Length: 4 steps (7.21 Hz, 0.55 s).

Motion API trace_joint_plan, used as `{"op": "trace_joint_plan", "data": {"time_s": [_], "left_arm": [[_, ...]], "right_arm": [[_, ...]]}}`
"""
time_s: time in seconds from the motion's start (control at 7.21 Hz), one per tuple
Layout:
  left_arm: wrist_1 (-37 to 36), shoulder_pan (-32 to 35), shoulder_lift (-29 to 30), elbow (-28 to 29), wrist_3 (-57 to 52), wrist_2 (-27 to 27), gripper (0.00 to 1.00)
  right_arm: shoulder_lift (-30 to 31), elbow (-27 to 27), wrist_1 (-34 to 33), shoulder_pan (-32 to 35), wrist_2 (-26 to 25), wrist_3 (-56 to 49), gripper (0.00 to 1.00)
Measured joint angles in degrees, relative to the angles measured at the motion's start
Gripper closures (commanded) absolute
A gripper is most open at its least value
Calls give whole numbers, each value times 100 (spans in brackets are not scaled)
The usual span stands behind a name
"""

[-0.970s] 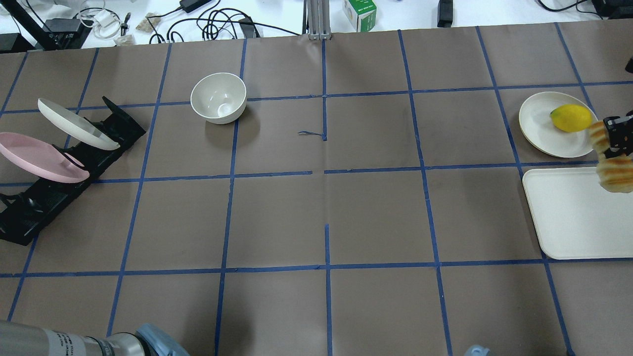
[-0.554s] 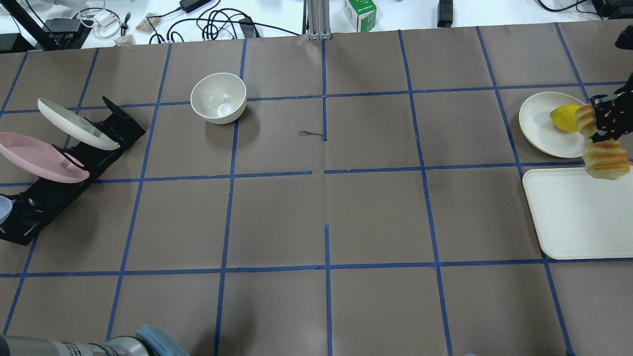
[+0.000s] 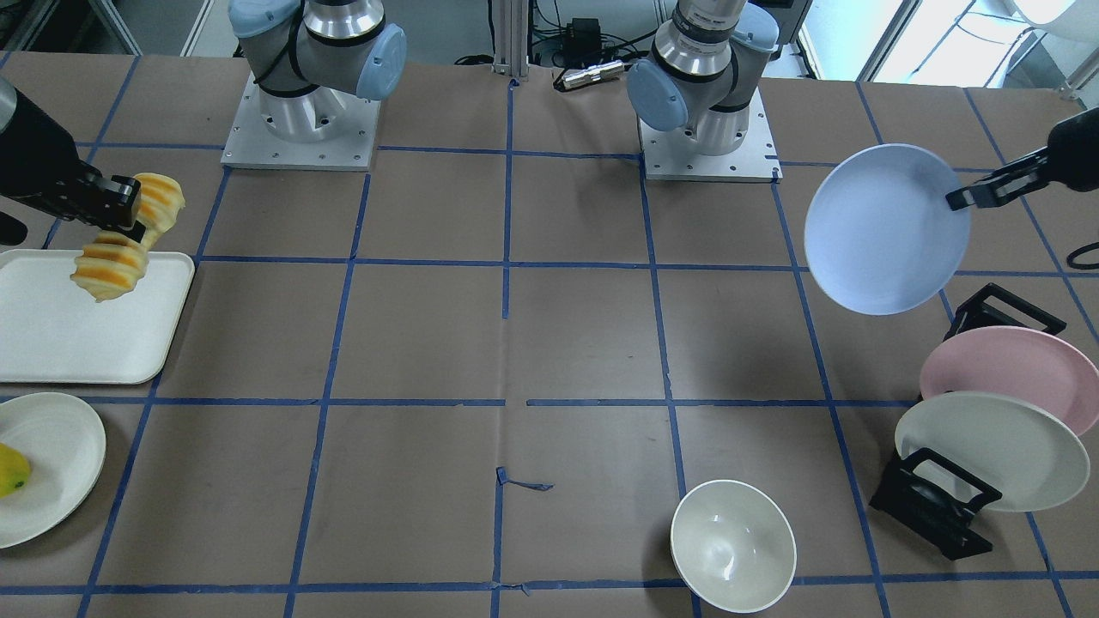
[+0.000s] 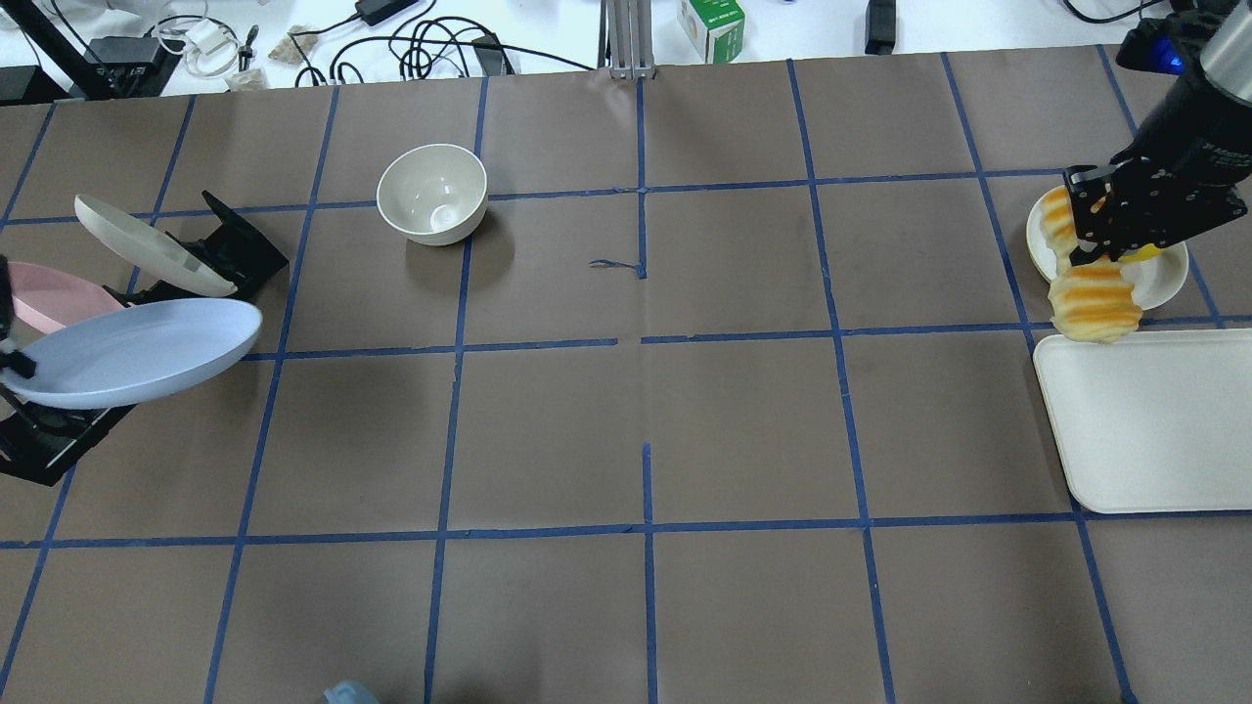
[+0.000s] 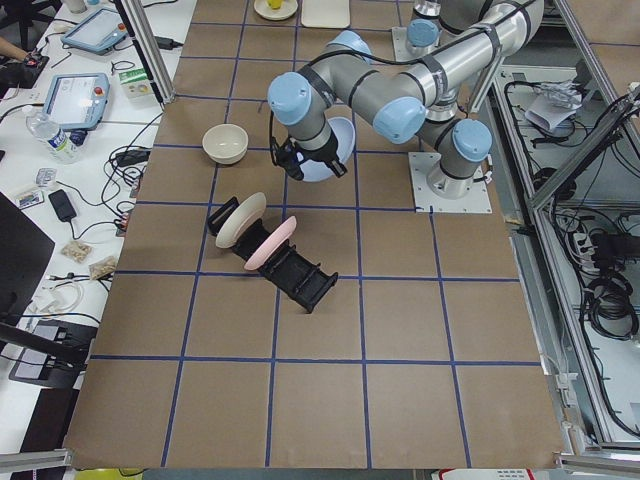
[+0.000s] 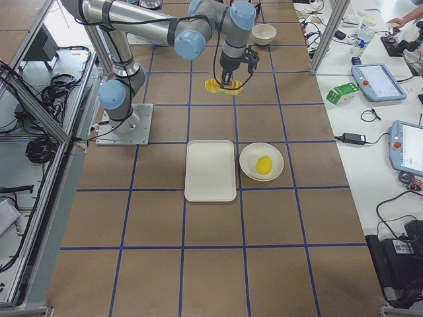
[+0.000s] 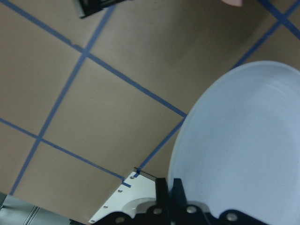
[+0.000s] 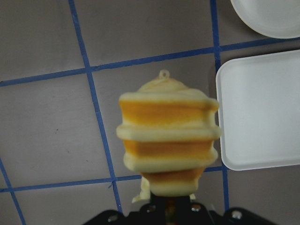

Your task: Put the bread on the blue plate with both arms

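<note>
The bread, a sliced yellow-orange loaf, hangs in the air over the table to the left of the white tray. My right gripper is shut on its middle, so both ends droop; the right wrist view shows the bread end on. The blue plate is held tilted in the air beside the dish rack. My left gripper is shut on its rim. In the left wrist view the blue plate fills the right side, above the fingers.
A black dish rack holds a pink plate and an off-white plate. A white bowl stands at the far centre-left. A white tray and a small plate with a yellow fruit lie at the right.
My right gripper has carried the bread leftward and away from the robot, further into view. The blue plate, held by my left gripper, has come into view at the left.
</note>
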<state>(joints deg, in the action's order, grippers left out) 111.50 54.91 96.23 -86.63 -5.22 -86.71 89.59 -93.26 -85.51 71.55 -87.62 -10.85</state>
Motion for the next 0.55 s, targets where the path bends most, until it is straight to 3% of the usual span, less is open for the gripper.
{"op": "trace_joint_plan", "data": {"time_s": [0.28,0.55], "left_arm": [[-549,962,14,-289,696,1043,100],[-2069,2018,47,-855,2141,1511,100]], "right_arm": [[12,-23,9,154,18,39,100],[21,-57,12,183,77,49,100]]}}
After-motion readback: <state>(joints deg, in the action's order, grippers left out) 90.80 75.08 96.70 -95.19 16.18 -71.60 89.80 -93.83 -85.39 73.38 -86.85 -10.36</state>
